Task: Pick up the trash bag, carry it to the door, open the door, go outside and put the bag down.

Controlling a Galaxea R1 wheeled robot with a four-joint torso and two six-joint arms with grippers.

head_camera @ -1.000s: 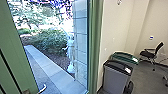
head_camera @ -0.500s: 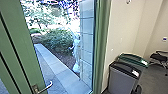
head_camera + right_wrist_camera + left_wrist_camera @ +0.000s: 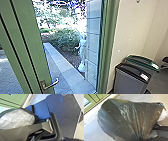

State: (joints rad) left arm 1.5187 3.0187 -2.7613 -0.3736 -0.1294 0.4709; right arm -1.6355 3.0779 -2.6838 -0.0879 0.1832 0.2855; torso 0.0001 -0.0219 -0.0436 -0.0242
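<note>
Green-framed door: opened; silver lever handle left untouched.
Pale stone slabs: seen outside, past the doorway.
Grey black-lidded bin: stood indoors.
Left gripper: judged clamped on the dark plastic trash bag, whose creases are gathered.
Right gripper: state cannot be told.
Progress: pickup, carry and opening seemingly done; exit and setting-down left.

This looks like an office building's doorway: green door, lever handle, grey bin, pale wall, paving and shrubs outside.
</note>
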